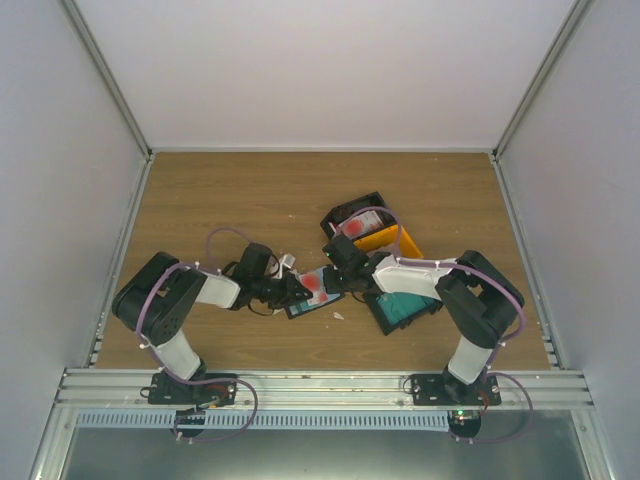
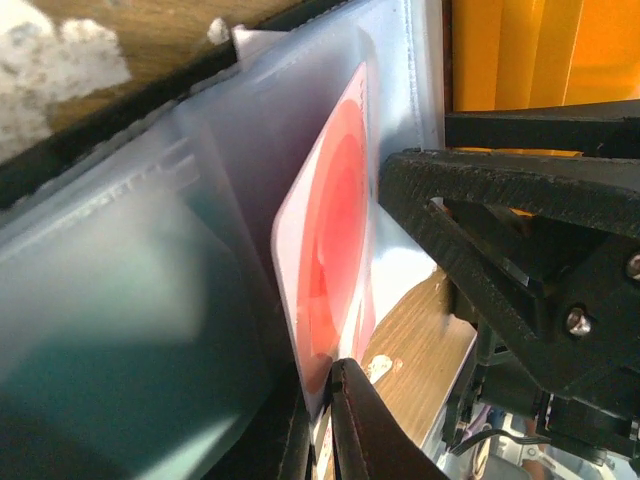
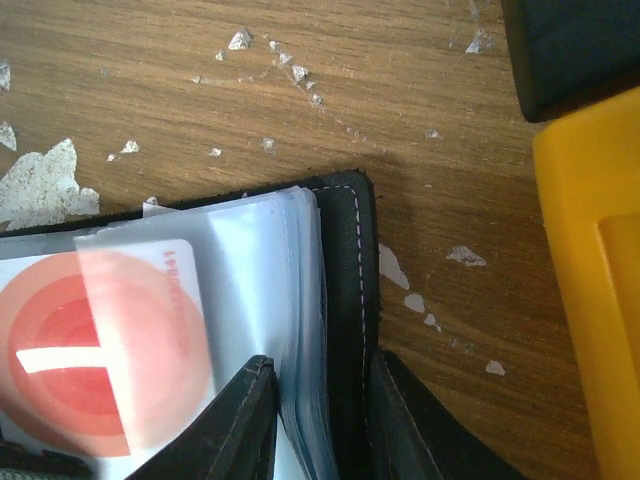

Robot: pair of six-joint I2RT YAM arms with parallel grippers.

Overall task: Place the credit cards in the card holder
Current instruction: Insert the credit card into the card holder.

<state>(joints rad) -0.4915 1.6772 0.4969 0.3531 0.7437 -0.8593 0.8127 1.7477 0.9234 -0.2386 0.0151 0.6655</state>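
Card [image 3: 100,350] — white, red rings; holder [image 3: 345,260] black

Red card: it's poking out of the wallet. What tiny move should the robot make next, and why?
Probably the left claw should slide the red card a little deeper into the pocket. Part of the card sits under the frosted plastic and part sticks out. The left claw seems to pinch its free end, while the right claw clamps the card holder by its edge, steadying it.
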